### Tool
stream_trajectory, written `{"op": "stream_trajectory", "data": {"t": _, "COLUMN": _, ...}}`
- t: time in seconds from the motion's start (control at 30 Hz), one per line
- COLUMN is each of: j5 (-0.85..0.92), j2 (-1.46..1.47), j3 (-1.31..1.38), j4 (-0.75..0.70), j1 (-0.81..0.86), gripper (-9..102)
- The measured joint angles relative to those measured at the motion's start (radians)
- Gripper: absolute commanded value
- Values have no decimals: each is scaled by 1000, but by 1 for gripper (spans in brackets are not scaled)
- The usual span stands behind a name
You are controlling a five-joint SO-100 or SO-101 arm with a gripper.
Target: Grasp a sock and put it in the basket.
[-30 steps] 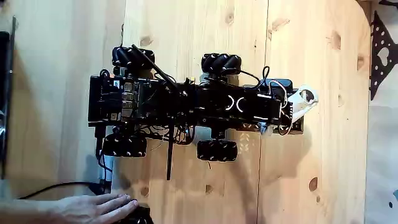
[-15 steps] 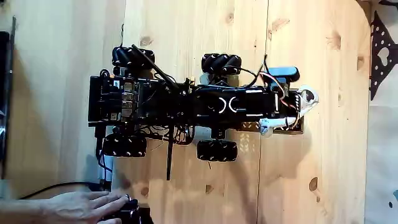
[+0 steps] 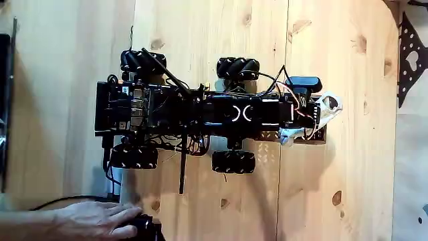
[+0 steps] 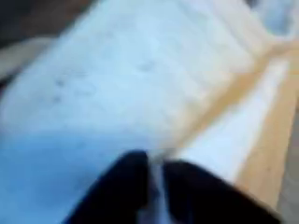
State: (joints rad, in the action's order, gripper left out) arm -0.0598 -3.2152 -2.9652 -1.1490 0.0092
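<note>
Closest to the lens in the wrist view, the pincer (image 4: pixel 157 191) shows as two dark blurred fingertips almost touching, with pale cloth showing in the narrow gap between them. They look closed, near the sock (image 4: pixel 121 93), whose soft grey-white cloth with bluish tints spreads across the picture just beyond; the blur makes it hard to judge whether they have a bite on it, or how deep. To the right, a strip of tan wood shows.

In the fixed view, a person's hand (image 3: pixel 90 219) rests at the near edge of the bench (image 3: pixel 200 40), on a dark controller (image 3: pixel 144 229). Further in, the wheeled robot base (image 3: pixel 134 110) lies across the light wooden bench, its arm (image 3: pixel 247 112) stretched to the right. At the arm's right end the sock (image 3: pixel 329 106) appears as a small pale bunch past the pincer, and the basket (image 3: pixel 314 137) sits right under that end, only a sliver of its rim and perforated side showing beneath the arm.

The sock seems to lie on the basket already, though whether the pincer still holds it, and so has anything to release, is hard to judge. The risk is in the placing: part of the cloth pokes out to the right beyond the basket's rim, so the sock could drape over the edge or slide onto the bench. The limp cloth could also cling to a fingertip.
</note>
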Motion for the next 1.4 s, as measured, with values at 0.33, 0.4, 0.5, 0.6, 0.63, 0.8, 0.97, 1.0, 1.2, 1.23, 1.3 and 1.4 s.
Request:
{"op": "stream_trajectory", "data": {"t": 0.33, "j5": 32, "j2": -26, "j3": 0, "j4": -104, "j1": 43, "gripper": 0}}
{"op": "stream_trajectory", "data": {"t": 0.4, "j5": 35, "j2": -26, "j3": 0, "j4": -104, "j1": 58, "gripper": 0}}
{"op": "stream_trajectory", "data": {"t": 0.5, "j5": 38, "j2": -26, "j3": 2, "j4": -104, "j1": 78, "gripper": 0}}
{"op": "stream_trajectory", "data": {"t": 0.6, "j5": 38, "j2": -26, "j3": 2, "j4": -104, "j1": 100, "gripper": 0}}
{"op": "stream_trajectory", "data": {"t": 0.63, "j5": 38, "j2": -26, "j3": 2, "j4": -104, "j1": 112, "gripper": 0}}
{"op": "stream_trajectory", "data": {"t": 0.8, "j5": 38, "j2": -26, "j3": 2, "j4": -106, "j1": 173, "gripper": 0}}
{"op": "stream_trajectory", "data": {"t": 0.97, "j5": 38, "j2": -26, "j3": 2, "j4": -106, "j1": 181, "gripper": 0}}
{"op": "stream_trajectory", "data": {"t": 1.0, "j5": 38, "j2": -26, "j3": 2, "j4": -106, "j1": 181, "gripper": 0}}
{"op": "stream_trajectory", "data": {"t": 1.2, "j5": 38, "j2": -26, "j3": 2, "j4": -106, "j1": 181, "gripper": 0}}
{"op": "stream_trajectory", "data": {"t": 1.23, "j5": 38, "j2": -26, "j3": 2, "j4": -106, "j1": 181, "gripper": 0}}
{"op": "stream_trajectory", "data": {"t": 1.3, "j5": 38, "j2": -26, "j3": 2, "j4": -106, "j1": 181, "gripper": 0}}
{"op": "stream_trajectory", "data": {"t": 1.4, "j5": 38, "j2": -26, "j3": 2, "j4": -106, "j1": 181, "gripper": 0}}
